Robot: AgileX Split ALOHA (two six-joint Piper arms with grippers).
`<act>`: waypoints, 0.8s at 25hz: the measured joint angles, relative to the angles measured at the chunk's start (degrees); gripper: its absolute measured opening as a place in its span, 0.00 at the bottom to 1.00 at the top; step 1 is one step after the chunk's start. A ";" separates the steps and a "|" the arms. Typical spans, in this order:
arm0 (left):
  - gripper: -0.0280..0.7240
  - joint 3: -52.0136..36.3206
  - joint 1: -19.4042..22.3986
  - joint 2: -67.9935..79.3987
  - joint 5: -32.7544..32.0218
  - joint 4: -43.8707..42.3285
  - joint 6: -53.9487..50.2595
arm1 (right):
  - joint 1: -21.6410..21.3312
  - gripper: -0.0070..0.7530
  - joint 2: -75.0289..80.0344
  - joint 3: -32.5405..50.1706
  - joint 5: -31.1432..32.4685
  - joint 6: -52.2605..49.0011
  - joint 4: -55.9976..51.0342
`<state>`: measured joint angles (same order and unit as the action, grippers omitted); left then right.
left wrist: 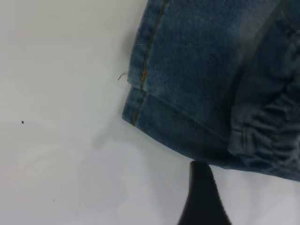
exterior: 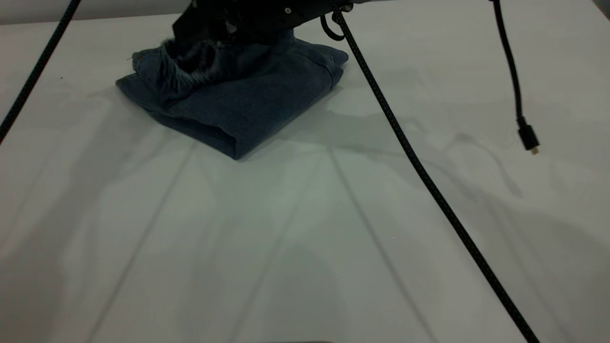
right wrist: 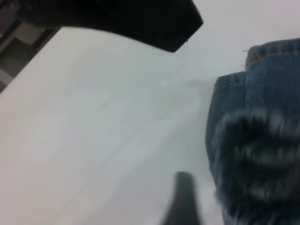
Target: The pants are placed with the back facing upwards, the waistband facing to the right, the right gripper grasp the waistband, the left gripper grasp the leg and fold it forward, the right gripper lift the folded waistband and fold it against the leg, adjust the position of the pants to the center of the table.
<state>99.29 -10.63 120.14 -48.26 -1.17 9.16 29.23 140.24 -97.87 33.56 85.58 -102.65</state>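
Observation:
The pants [exterior: 238, 100] lie folded into a thick blue denim bundle at the far left of the table [exterior: 305, 228]. The ruched waistband [exterior: 190, 62] sits on top of the bundle, blurred, just under a black arm [exterior: 238, 19] that reaches in from the far right. My right gripper [right wrist: 206, 197] hangs beside the waistband [right wrist: 258, 159], open, and its one visible finger [right wrist: 183, 201] stands apart from the cloth. My left gripper [left wrist: 234, 187] is open at the bundle's edge, its fingers hanging well above the table, clear of the denim. The printed leg is hidden inside the fold.
A braided black cable [exterior: 419, 171] crosses the table from the far middle to the near right. Another cable [exterior: 33, 76] runs down the left side. A loose plug [exterior: 529, 138] dangles at the right. A stitched hem [left wrist: 145, 70] faces bare tabletop.

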 joint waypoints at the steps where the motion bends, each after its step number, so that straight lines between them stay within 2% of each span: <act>1: 0.64 0.00 0.00 0.00 -0.12 0.05 0.00 | -0.21 0.79 0.00 -0.07 0.12 -0.56 -0.07; 3: 0.64 0.00 0.00 0.00 -0.36 0.11 -0.06 | -0.77 0.86 -0.17 -0.10 0.32 -1.97 0.53; 5: 0.64 0.00 -0.28 0.00 -0.83 0.17 -0.12 | -1.96 0.88 -0.69 -0.10 0.37 -4.57 3.04; 8: 0.64 0.00 -1.84 0.00 -1.60 0.17 -0.12 | -4.93 0.85 -2.32 -0.10 0.49 -10.78 10.40; 13: 0.64 0.00 -6.53 0.00 -2.24 0.34 2.05 | -10.18 0.79 -5.94 -0.10 2.52 -26.75 29.66; 17: 0.64 0.00 -9.92 0.25 -2.42 0.34 9.87 | -14.09 0.78 -8.95 -0.10 6.31 -38.44 42.34; 20: 0.64 0.12 -11.25 2.09 -2.53 0.34 16.64 | -16.44 0.78 -10.65 -0.10 9.69 -42.83 47.71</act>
<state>99.41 -21.88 122.23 -50.79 -0.83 25.80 12.79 129.59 -97.97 43.25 42.75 -54.93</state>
